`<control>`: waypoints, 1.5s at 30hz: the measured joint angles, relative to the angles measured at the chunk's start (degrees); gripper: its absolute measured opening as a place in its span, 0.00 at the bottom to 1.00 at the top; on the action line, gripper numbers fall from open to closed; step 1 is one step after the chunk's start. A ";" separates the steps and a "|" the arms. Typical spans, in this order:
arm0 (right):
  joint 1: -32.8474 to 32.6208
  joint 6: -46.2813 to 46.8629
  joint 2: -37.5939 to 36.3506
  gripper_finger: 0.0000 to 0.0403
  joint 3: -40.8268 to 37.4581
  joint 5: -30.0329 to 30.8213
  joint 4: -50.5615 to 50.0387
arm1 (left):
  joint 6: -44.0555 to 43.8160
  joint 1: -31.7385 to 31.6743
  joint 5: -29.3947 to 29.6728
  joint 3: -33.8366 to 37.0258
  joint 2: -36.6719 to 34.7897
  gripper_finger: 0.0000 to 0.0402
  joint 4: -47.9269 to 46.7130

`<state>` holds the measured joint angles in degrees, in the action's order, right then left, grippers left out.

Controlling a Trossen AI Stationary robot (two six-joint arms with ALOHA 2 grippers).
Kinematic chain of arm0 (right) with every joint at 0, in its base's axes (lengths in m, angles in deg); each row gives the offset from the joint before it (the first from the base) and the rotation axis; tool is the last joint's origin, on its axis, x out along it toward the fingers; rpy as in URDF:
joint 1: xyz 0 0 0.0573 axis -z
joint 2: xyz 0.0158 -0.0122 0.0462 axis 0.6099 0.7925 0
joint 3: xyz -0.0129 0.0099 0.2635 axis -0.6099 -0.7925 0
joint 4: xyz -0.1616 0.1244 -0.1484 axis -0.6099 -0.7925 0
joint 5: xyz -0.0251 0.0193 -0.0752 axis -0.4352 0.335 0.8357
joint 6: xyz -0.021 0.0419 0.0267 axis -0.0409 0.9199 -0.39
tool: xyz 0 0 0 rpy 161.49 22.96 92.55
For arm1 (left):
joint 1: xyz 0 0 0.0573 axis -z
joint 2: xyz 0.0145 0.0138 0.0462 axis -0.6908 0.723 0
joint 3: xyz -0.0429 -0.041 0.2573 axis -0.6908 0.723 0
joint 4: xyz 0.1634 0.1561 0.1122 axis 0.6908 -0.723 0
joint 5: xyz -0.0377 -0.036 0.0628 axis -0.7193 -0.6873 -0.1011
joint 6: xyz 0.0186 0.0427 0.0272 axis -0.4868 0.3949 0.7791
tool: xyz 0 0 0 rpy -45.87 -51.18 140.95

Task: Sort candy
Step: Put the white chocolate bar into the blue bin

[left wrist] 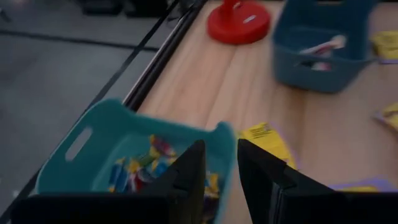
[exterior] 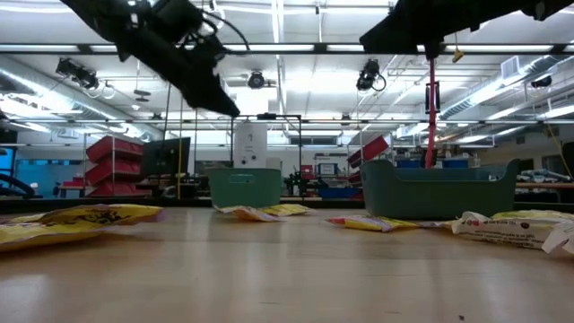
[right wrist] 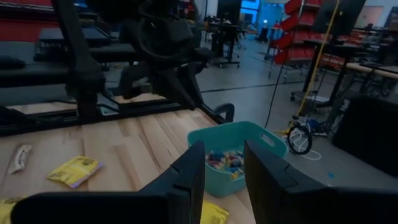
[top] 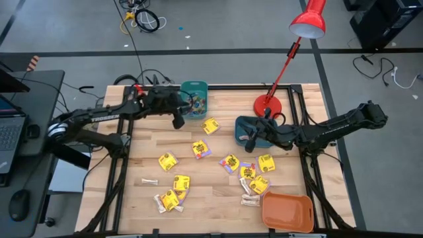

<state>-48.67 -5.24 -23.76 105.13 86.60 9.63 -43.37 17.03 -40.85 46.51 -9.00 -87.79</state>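
Yellow candy packets (top: 168, 160) litter the table's near half. The left gripper (top: 178, 121), fingers parted and empty, hangs at the teal bin's (top: 195, 87) seven o'clock. The right gripper (top: 251, 140), parted and empty, hovers over the dark blue bin (top: 242, 123).

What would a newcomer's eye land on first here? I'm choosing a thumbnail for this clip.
Probably the red lamp leaning over the table's far edge, then the yellow candy packets strewn across the wooden tabletop. The left gripper hangs, fingers apart, over the near rim of the light teal bin of small bright sweets; the right gripper hovers by the darker bin.
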 joint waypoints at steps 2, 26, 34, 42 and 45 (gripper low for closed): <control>-0.18 -0.33 0.00 0.24 0.08 0.00 0.31 | 0.43 1.98 -0.02 0.00 -1.85 0.24 -0.44; -0.91 -7.57 24.16 0.26 27.68 -3.24 -13.42 | 6.62 21.06 2.74 10.33 -8.49 0.24 -4.34; -2.41 -6.31 34.12 0.28 33.35 -7.23 -15.01 | 5.41 21.33 4.40 16.32 -8.49 0.24 5.38; -3.50 -1.67 41.00 0.33 33.86 -7.37 -13.73 | 2.78 21.54 8.44 22.85 -8.47 0.24 13.62; -3.76 -1.41 43.29 0.34 33.86 -7.42 -14.73 | 2.92 21.54 8.33 25.25 -8.47 0.24 18.00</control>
<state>-52.43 -6.65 19.52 138.98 79.18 -5.10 -40.45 38.57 -32.52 71.76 -17.47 -69.79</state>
